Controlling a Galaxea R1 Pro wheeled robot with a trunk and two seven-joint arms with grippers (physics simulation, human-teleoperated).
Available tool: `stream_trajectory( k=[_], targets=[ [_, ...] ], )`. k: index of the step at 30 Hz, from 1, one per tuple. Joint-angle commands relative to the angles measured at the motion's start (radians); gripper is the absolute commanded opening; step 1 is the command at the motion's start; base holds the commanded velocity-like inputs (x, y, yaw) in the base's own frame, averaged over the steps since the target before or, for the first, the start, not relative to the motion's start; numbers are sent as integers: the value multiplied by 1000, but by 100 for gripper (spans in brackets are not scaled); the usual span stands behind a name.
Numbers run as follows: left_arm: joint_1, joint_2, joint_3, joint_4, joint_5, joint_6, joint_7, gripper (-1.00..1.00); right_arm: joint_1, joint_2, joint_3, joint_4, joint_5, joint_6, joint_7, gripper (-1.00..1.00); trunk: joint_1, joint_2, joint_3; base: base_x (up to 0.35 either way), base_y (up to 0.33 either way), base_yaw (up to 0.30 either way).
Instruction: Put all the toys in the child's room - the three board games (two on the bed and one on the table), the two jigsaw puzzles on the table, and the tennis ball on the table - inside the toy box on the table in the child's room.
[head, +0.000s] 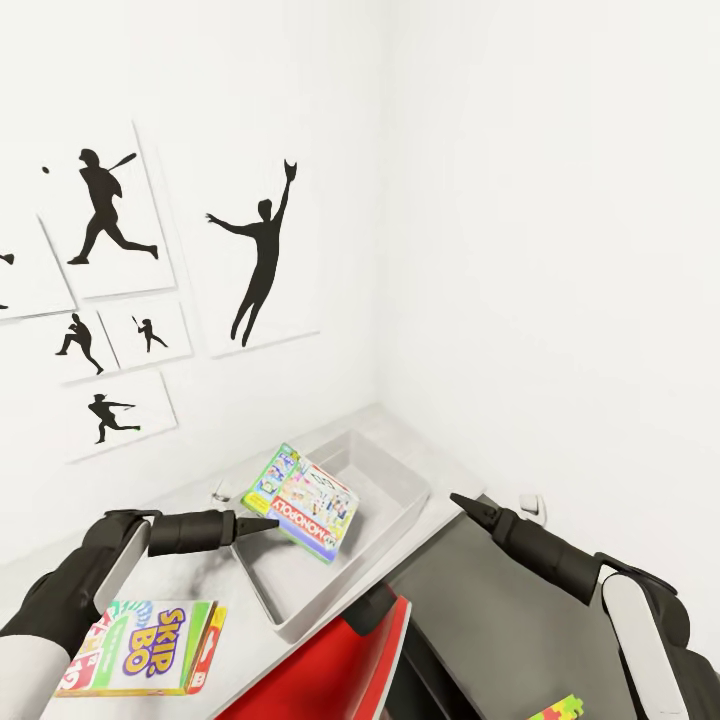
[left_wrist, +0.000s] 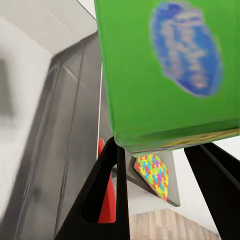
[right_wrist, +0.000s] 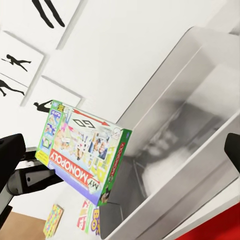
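- Holding the Monopoly box (head: 302, 500) by its lower-left edge, the left gripper (head: 268, 524) sat just left of centre in the head view, its fingers closed on the box, which was tilted above the toy box (head: 395, 520).
- In the left wrist view the green side of that box (left_wrist: 150, 75) filled the upper right, with the two dark fingers (left_wrist: 107, 200) on either side of its lower edge.
- The toy box stood on the pale grey table (head: 195, 580) near the room's corner, in the centre of the head view; its visible inside looked bare.
- The Skip-Bo box (head: 145, 648) lay flat on the table at the lower left of the head view.
- A jigsaw puzzle (head: 562, 709) showed at the lower right edge of the head view, and one (left_wrist: 154, 174) at lower centre of the left wrist view.
- The right gripper (head: 468, 505) hung right of the toy box, touching nothing; I cannot tell how wide its jaws stood.
- A red chair (head: 345, 665) sat at the bottom centre, and black baseball silhouettes (head: 105, 205) hung on the wall at upper left.
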Motion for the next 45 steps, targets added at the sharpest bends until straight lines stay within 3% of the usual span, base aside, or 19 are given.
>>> stream_trajectory(
  k=[1,8,18,24,30,34,41,45],
  targets=[
    [-1,1,-3,0,6,6,0,-100,-1,0,-1,0,4,5,6,100,1,-2,-2,0,0,0],
    [-1,1,-6,-1,0,6,-4,-100,-1,0,-1,0,4,5,5,100,1,-2,-2,0,0,0],
    [-1,5,-7,-2,-41,4,-2,-100,-1,0,-2,0,4,6,10,100,1,-2,-2,0,0,0],
    [-1,5,-5,-2,-93,-33,-4,-100,0,0,-3,0,4,6,11,100,1,-2,-2,0,0,0],
    [-1,5,-4,-1,-110,-42,2,-100,1,-1,-9,0,4,5,12,100,1,-2,-2,0,0,0],
    [-2,3,1,-2,-160,-39,2,-100,4,-1,-42,0,3,6,14,100,1,-2,-2,0,0,0],
    [-4,-4,1,-2,-193,-37,5,-100,5,-1,-54,0,4,2,15,100,1,-2,-2,0,0,0],
    [-48,-4,-1,-1,-255,-35,3,-100,6,-1,-58,0,4,1,15,100,1,-2,-2,0,0,0]
  ],
)
